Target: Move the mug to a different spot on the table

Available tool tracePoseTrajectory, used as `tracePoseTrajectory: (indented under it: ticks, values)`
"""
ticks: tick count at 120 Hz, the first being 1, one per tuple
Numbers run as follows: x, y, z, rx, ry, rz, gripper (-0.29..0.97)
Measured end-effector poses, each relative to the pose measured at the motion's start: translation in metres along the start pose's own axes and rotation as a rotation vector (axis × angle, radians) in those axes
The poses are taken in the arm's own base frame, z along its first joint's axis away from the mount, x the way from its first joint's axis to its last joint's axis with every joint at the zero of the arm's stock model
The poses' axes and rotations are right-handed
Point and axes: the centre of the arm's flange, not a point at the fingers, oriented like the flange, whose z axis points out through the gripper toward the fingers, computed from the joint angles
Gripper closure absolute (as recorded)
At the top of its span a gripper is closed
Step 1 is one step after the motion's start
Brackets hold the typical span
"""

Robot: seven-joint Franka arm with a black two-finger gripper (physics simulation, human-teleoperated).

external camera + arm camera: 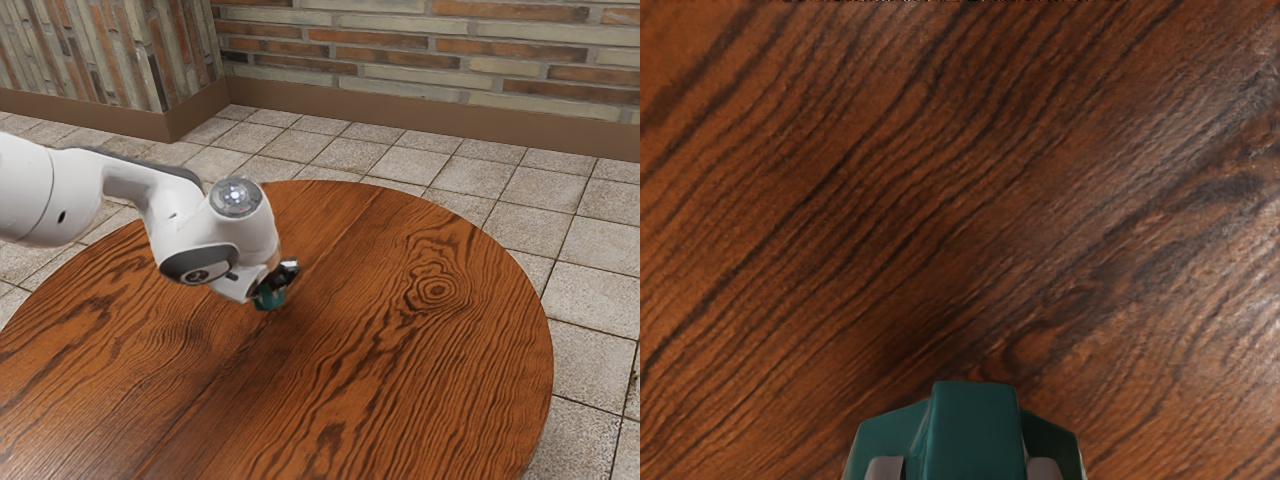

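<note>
Starting at the exterior view's left, I am watching the white arm (150,200) reaching in low over the round wooden desk (420,380), with its hand angling down toward the boards. The tool (278,278) is hanging just beneath that hand, and the teal mug (268,297) is held between its fingers, near the middle of the desk and a little toward the exterior view's left. I can tell from the wrist view that the tool is gripping the mug, since its fingertips are closed on either side of it. In the wrist view the mug (968,430) is showing right below the hand, with the desk (960,180) grain running past it and a soft shadow lying beside it. I cannot tell whether the mug is resting on the wood or hanging just above it, nor whether it is upright. I am judging that the coming move is turning on that grip, fingers on mug. To the exterior view's right, bare wood is running to the rim, so nothing is standing in the way; beyond it the tiled floor (560,200) is meeting the brick wall (450,50).
</note>
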Motion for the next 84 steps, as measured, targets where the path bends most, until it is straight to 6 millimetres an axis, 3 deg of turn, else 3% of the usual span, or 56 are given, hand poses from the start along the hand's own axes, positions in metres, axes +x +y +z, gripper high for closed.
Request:
tracePoseTrajectory:
  ticks: [36,59,84]
  values:
    - [0.004,0.004,0.011,-0.002,0.023,0.059,0.64]
    - [0.009,0.026,0.016,-0.030,0.051,0.056,0.63]
    - [0.020,0.029,0.014,-0.034,0.064,0.081,0.60]
